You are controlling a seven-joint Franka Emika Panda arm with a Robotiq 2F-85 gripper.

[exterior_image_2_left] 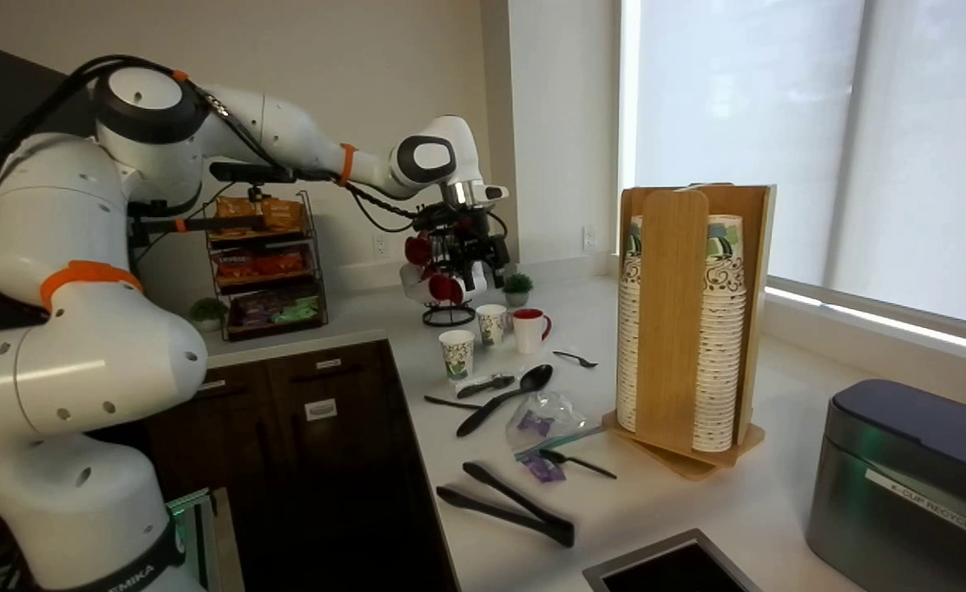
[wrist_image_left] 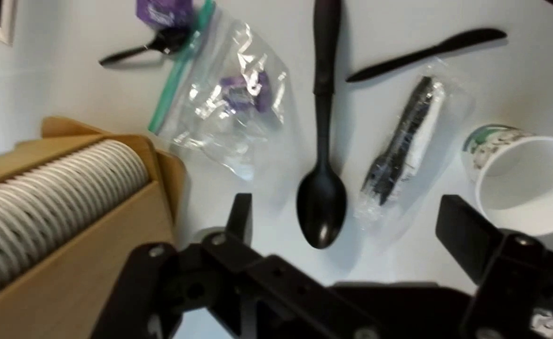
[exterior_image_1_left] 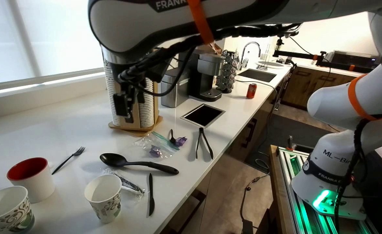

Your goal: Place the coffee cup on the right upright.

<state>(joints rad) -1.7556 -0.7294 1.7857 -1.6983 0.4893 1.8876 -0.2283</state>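
1. Coffee cup (exterior_image_1_left: pixel 103 201), a white paper one with green-grey print, stands upright on the white surface (exterior_image_1_left: pixel 67 130): base down, mouth up, long axis vertical, wall narrowing toward the base.
2. Both exterior views show it near the surface's edge, just beside a plastic-wrapped cutlery packet (exterior_image_2_left: pixel 485 386); a second patterned paper cup (exterior_image_1_left: pixel 10 211) and a white mug (exterior_image_1_left: pixel 36 185) with a red interior stand nearby.
3. From the wrist view, the cup appears at the right, rim toward the camera and base toward the upper left; a black finger pad (wrist_image_left: pixel 465 238) overlaps its lower left edge.
4. Above the surface the pincer (wrist_image_left: pixel 351 226) is spread wide, its pads well apart, with the bowl of a black serving spoon (wrist_image_left: pixel 323 115) in view between them.
5. On the robot's overhead link (exterior_image_1_left: pixel 138 22) "FRANK" can be read, next to an orange strap (exterior_image_1_left: pixel 201 22).
6. The robot's base (exterior_image_1_left: pixel 314 187) carries "ML-Bin", cut short by a cable (exterior_image_1_left: pixel 356 146), and a black band (exterior_image_1_left: pixel 322 175) with "FRANKA E"; in an exterior view the band's lettering (exterior_image_2_left: pixel 131 578) ends "EMIKA".
7. A grey bin (exterior_image_2_left: pixel 885 526) bears a label (exterior_image_2_left: pixel 935 502) reading "K-CUP RECYCLE".
8. The red soda can (exterior_image_1_left: pixel 251 91) has white lettering too small to make out, and the purple wrapper (wrist_image_left: pixel 165 13) shows white script too blurred to read.
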